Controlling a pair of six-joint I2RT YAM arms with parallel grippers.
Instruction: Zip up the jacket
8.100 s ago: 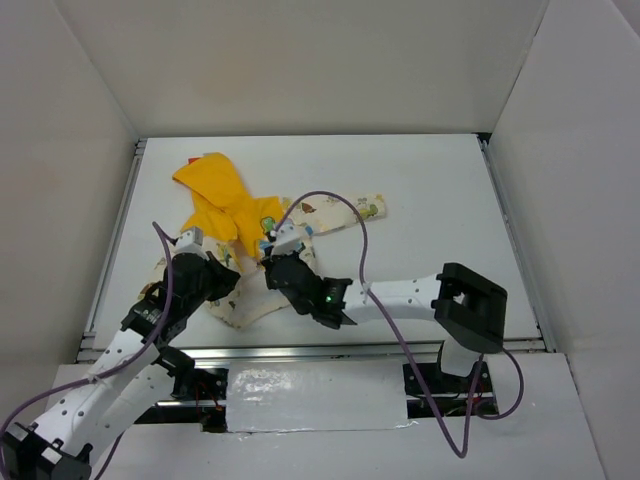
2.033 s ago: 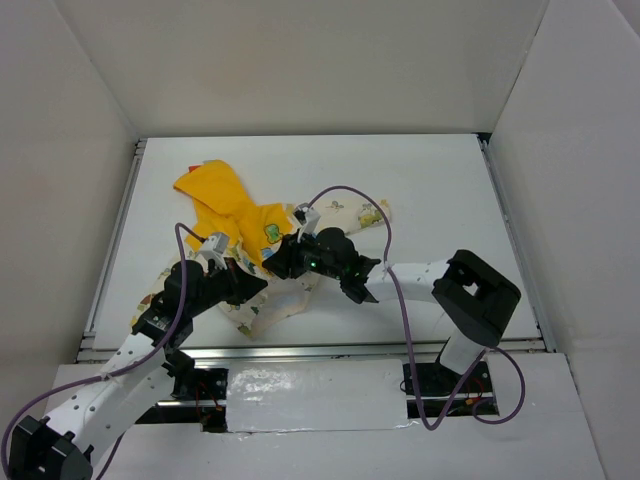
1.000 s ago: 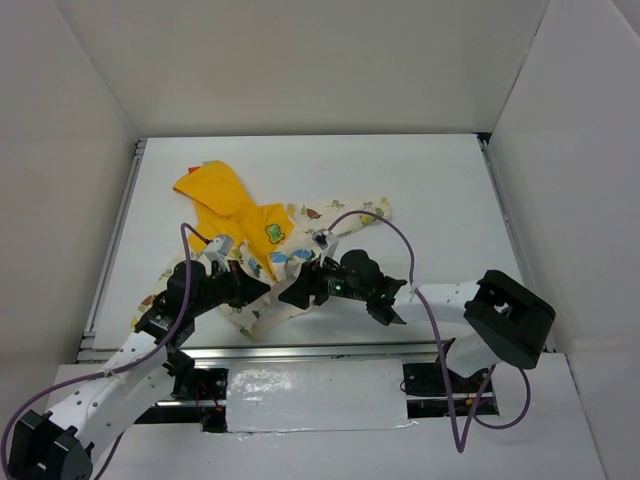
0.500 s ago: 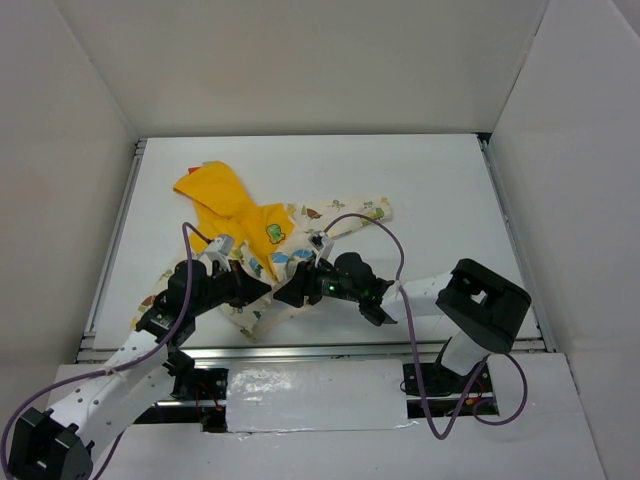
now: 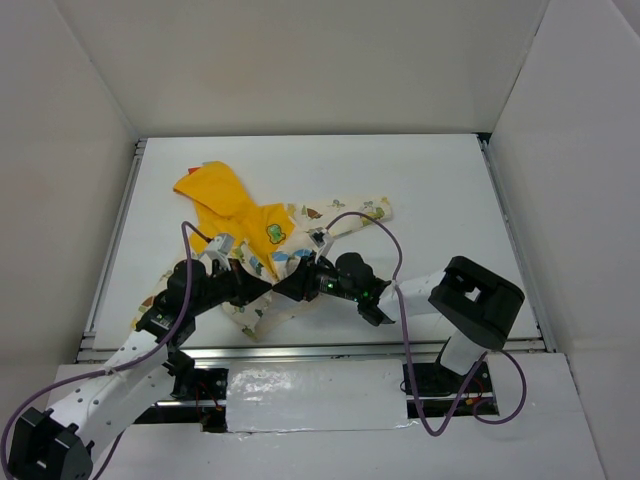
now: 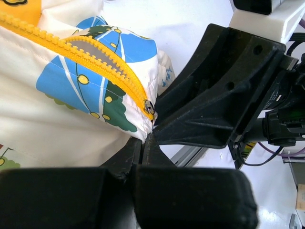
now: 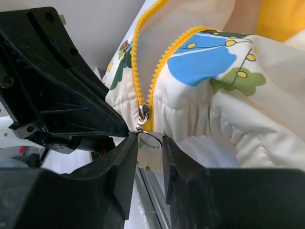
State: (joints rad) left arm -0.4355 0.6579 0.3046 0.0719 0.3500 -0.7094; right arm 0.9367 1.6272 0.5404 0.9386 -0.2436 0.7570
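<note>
Jacket [image 5: 262, 228]: unzipped, both my grippers at its bottom hem [image 6: 141, 125].

It lies left of centre on the white surface [image 5: 430, 190], yellow hood [image 5: 213, 190] toward the far left, hem near the front edge. My left gripper [image 6: 143, 143] is clenched on the hem just below the zipper's end. My right gripper [image 7: 150, 140] stands narrowly apart with the pull ring [image 7: 151, 140] between its fingers, under the zipper slider [image 7: 143, 114]; I cannot tell whether it pinches yet. I judge the cloth light, soft and limp, so it will bunch unless the hem is held taut. The small metal ring looks slippery, so I should take it squarely.
</note>
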